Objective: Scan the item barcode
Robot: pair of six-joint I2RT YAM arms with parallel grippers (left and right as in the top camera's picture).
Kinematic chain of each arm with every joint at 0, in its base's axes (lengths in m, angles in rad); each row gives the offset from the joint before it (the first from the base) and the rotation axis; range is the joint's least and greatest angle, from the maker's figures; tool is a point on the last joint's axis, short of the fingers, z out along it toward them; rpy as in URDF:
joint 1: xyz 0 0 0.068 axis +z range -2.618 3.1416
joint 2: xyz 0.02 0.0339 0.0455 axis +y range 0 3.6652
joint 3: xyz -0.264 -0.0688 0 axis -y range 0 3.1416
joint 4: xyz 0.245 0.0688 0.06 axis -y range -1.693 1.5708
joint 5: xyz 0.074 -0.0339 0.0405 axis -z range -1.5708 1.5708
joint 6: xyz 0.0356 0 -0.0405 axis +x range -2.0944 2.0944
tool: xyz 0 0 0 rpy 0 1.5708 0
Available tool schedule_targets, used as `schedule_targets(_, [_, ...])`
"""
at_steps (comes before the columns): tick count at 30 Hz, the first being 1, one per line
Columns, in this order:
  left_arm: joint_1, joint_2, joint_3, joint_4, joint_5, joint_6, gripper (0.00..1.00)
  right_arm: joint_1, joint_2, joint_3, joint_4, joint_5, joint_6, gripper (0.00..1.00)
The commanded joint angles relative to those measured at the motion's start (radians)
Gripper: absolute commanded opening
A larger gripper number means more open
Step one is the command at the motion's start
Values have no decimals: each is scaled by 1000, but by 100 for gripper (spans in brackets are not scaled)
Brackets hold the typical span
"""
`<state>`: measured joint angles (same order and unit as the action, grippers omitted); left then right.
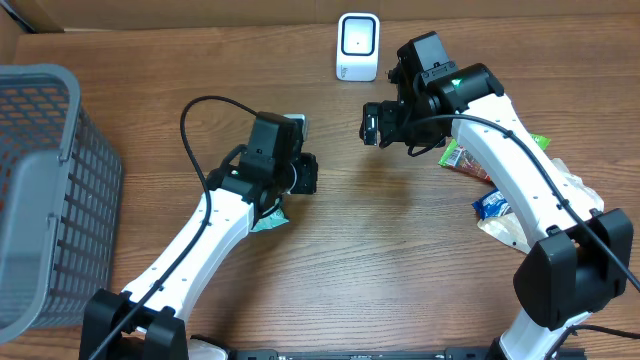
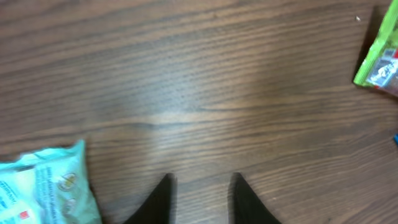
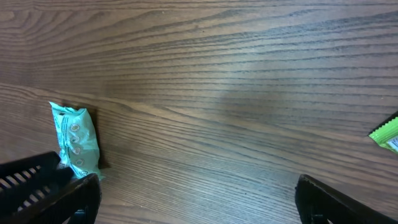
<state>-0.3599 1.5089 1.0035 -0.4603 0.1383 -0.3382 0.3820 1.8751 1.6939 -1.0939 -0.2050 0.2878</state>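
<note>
One teal packet (image 1: 270, 221), seemingly under left arm (image 1: 200, 235).

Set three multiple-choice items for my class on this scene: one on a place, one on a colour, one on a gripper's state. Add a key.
1. The scanner stands:
A at the table's far edge
B at its near edge
C on a shelf

2. The packet by the left arm is:
A red
B teal
C yellow

3. The right gripper is:
A shut on a box
B shut, empty
C open, empty

Key:
1 A, it sits at the top of the overhead view.
2 B, its teal corner shows beside the arm.
3 C, bare wood shows between its wide jaws.
</note>
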Motion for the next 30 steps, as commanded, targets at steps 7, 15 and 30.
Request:
schedule_targets(7, [209,0,286,-380,-181,-147,59,6,13,-6,56,-138,-3,100])
schedule_targets(15, [283,0,483,-523,-280,-77,96,112,120,-6,172,-284,1,100])
schedule_targets(30, [399,0,488,-537,-303,-118,100,364,355,-6,513,-129,185,78])
